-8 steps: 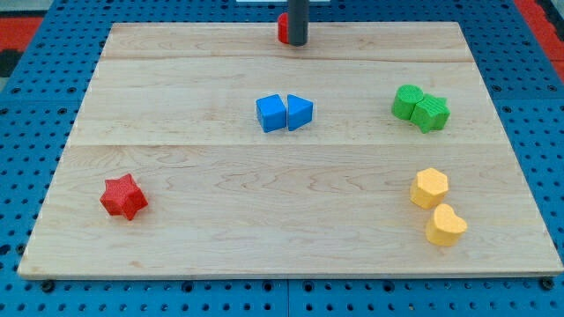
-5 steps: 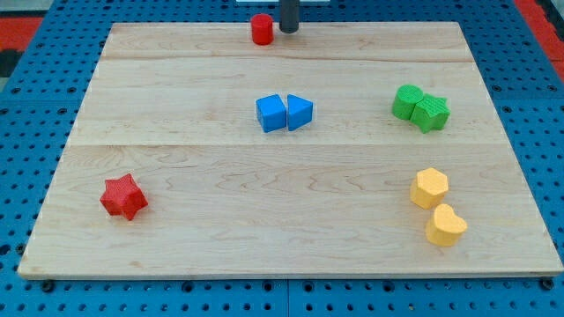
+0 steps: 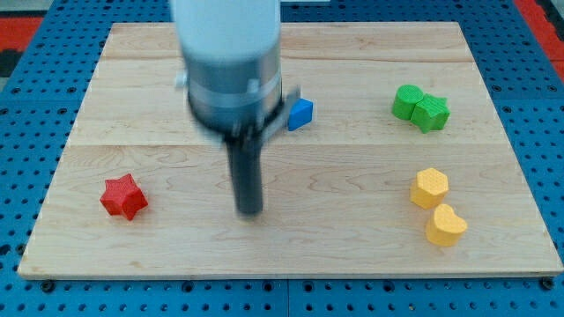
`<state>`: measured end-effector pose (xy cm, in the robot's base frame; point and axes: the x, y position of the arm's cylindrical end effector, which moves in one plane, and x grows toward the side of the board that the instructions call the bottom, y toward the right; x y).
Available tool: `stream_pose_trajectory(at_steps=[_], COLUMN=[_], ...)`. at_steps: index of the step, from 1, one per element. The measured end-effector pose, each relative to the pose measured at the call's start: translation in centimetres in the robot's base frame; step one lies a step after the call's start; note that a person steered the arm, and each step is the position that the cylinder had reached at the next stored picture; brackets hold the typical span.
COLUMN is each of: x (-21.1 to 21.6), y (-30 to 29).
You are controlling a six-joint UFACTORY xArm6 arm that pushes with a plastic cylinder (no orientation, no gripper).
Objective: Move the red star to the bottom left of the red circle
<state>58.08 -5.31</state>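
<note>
The red star (image 3: 122,196) lies near the board's bottom left. The red circle is hidden behind the arm, which now fills the upper middle of the view. My tip (image 3: 250,211) is on the board at lower centre, well to the right of the red star and not touching it.
A blue triangle (image 3: 300,114) peeks out right of the arm; the blue block beside it is hidden. Two green blocks (image 3: 420,107) sit at the right. Two yellow blocks (image 3: 430,187) (image 3: 445,225) sit at the lower right. The wooden board (image 3: 352,255) lies on blue pegboard.
The arm has swept from the board's top edge down to the lower centre, now covering the red circle and one blue block. No block has visibly moved since the last earlier frame.
</note>
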Motion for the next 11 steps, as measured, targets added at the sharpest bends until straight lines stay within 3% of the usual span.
stream_pose_trajectory(at_steps=[1, 2, 3, 4, 5, 6, 7, 8, 9, 10, 11], x=[-0.4, -8.6, -5.4, -6.6, -13.6, -18.1, -25.3, -29.6, -31.5, -32.4, -34.0], y=[-10.7, -15.9, -13.1, -19.3, -23.1, -19.0, -17.2, -18.8, -10.7, -12.9, -22.1])
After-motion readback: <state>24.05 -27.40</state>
